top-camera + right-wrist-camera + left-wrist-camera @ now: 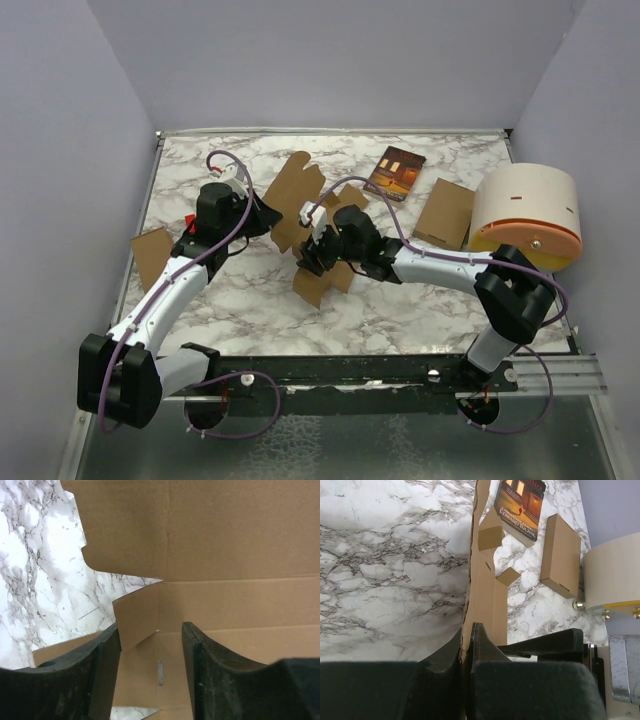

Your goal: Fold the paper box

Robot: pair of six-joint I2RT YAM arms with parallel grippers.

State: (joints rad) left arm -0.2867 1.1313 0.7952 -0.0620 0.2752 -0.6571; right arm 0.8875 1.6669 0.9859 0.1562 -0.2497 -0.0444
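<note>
Left wrist view: the paper box is seen edge-on, with 1 thin edge clamped tight in the left gripper. From the top camera it's found near the middle of the marble table, between the 2 grippers. The right gripper is spread apart, nothing pinched, with 1 small flap seen just by its fingers.

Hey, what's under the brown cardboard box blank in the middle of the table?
Only the marble tabletop shows, around the paper box and in the notches along its edges. Anything directly beneath the cardboard panels is covered, so I cannot tell what is there.
</note>
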